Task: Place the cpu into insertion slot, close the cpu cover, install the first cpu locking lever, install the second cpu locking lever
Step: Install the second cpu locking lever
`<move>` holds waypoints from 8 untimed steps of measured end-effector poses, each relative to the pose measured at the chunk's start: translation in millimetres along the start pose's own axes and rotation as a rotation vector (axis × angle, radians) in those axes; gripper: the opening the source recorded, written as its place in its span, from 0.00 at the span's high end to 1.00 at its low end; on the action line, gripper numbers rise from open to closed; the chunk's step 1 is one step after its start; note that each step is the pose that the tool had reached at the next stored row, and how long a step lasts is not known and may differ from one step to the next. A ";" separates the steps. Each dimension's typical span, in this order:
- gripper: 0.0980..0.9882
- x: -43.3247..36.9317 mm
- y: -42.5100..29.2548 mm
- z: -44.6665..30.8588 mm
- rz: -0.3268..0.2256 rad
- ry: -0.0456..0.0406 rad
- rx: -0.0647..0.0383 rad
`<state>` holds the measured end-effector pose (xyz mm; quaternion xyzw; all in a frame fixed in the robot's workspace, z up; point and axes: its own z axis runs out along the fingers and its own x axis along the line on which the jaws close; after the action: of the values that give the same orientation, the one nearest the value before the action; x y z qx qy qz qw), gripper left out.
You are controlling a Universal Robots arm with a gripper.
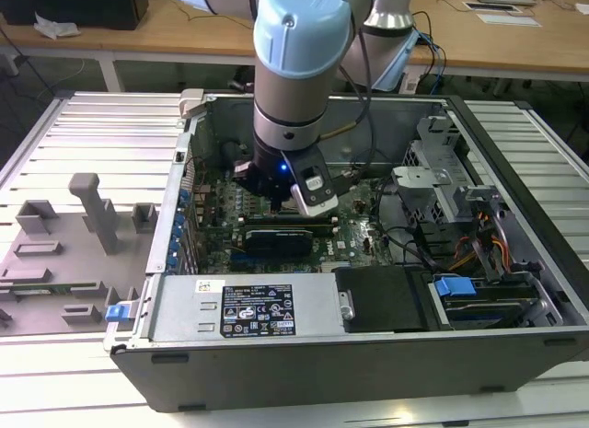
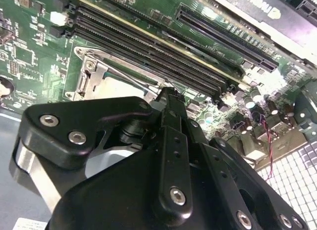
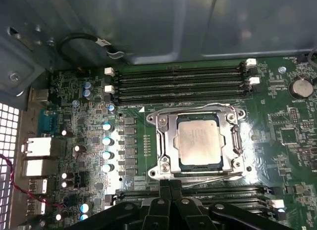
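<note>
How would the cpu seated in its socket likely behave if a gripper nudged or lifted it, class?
The cpu looks like a thin flat metal-topped square, so probably stiff and light. Its smooth top may be slippery. Lying flat inside the cpu cover, it would hardly slide or tip when pushed.

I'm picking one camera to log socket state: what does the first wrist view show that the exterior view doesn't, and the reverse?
First wrist view: the cpu lies in the insertion slot, the cpu cover framing it, a locking lever along one edge, memory slots beside it.

Exterior view: the arm reaching into the open computer case, the grey fixture tray at the exterior view's left.

Both: the gripper over the green motherboard.
</note>
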<state>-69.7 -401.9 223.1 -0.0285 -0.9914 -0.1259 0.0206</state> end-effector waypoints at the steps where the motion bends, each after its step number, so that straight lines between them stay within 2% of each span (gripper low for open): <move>1: 0.99 0.5 -0.4 1.1 -0.001 0.0005 -0.003; 5: 0.99 4.6 -2.4 7.9 -0.004 0.0016 -0.011; 8: 0.99 5.0 -2.7 8.6 -0.004 0.0016 -0.011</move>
<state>-75.1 -402.1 214.3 -0.0265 -0.9908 -0.1313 0.0210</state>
